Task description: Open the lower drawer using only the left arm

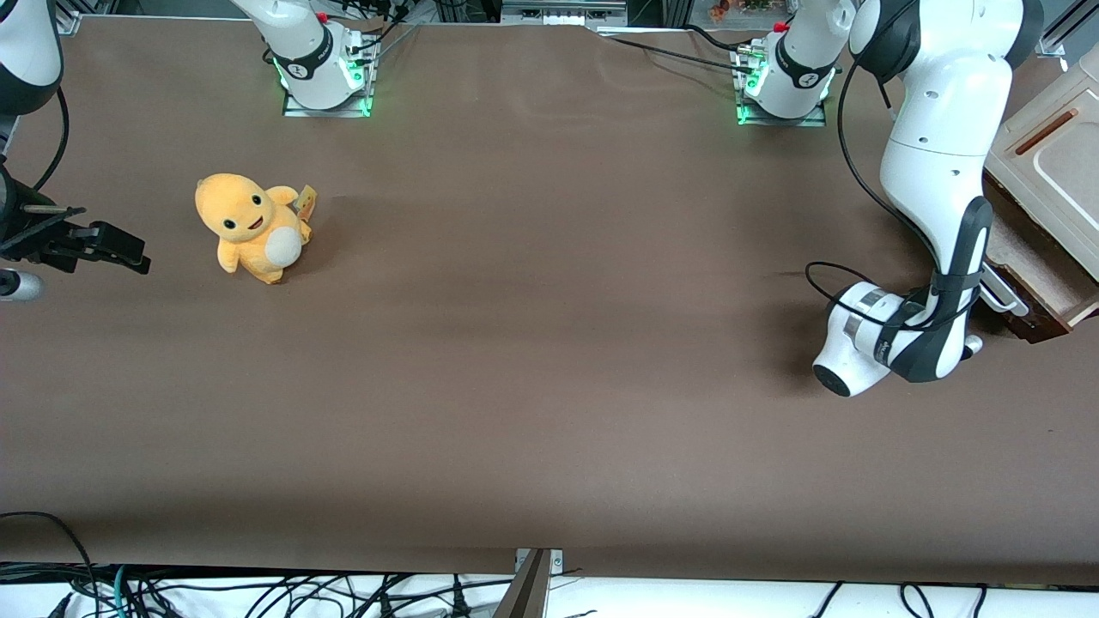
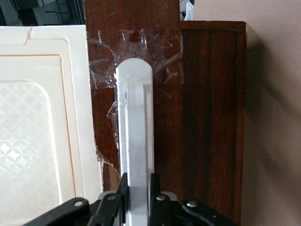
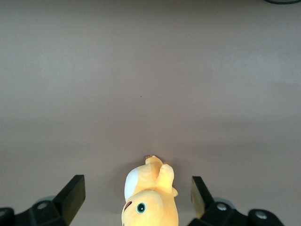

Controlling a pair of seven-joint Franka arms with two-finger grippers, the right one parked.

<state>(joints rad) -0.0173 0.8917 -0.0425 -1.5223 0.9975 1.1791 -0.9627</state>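
We see the left arm (image 1: 940, 146) reaching down at the working arm's end of the table (image 1: 549, 412), its wrist bent low just in front of the cabinet (image 1: 1052, 163) that stands at that table edge. The lower drawer (image 1: 1043, 275) sits at the bottom of the cabinet, pulled partly out so that its tan inside shows beneath the cream top. Across its front runs the white handle (image 2: 135, 136), with crinkled clear tape (image 2: 106, 63) stuck on the dark wood around the handle's rounded end.

In the wrist view we find the gripper (image 2: 137, 200) right at the drawer front, its black fingers (image 2: 123, 195) pressed against both sides of the handle, so the jaws are pinching the white bar. In the front view the gripper is mostly hidden by the arm's own wrist.

Well apart from all this, toward the parked arm's end of the table, a yellow plush toy (image 1: 251, 225) stands on the brown surface, nearer to the edge where the arm bases are mounted than to the camera's edge.
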